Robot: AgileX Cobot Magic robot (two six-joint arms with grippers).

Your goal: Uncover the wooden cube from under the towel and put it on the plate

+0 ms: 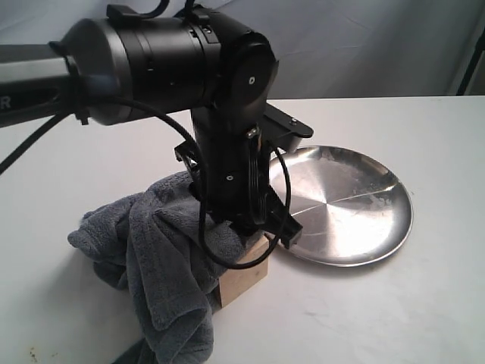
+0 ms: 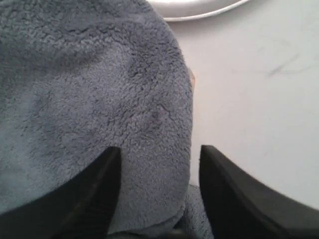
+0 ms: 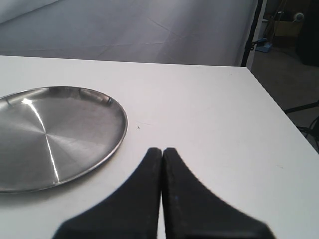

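Note:
The grey-blue towel is bunched over the wooden cube, whose lower corner and one side show below the cloth. My left gripper has come down on top of this mound. Its jaws are open and straddle a rounded fold of towel; one finger stands clear of the cloth over bare table. The steel plate lies just right of the cube and is empty; its rim shows in the left wrist view. My right gripper is shut on nothing, beside the plate.
The left arm's thick black wrist hides the top of the cube and the plate's near-left rim. White table runs in front of and to the right of the plate. The table's edge shows in the right wrist view.

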